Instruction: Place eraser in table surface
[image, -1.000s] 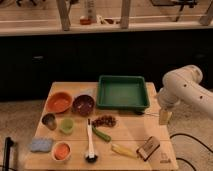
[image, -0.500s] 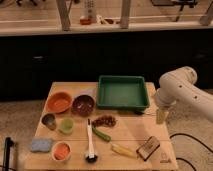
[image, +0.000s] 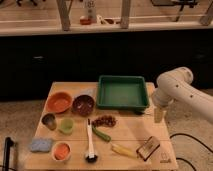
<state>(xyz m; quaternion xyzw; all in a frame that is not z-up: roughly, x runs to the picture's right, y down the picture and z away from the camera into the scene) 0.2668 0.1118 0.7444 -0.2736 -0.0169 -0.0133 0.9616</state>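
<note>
Jaws apart, empty — gripper (image: 160, 115) hovers by the table surface (image: 135, 126) edge, apart from the eraser (image: 148, 148).

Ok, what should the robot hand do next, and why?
Probably move down towards the eraser. The eraser lies on the table surface at a near corner, and the gripper hangs open and empty over the table's edge, apart from it.

arm (image: 192, 95): cut off at right edge | gripper (image: 160, 114) near tray (image: 122, 93): blurred
</note>
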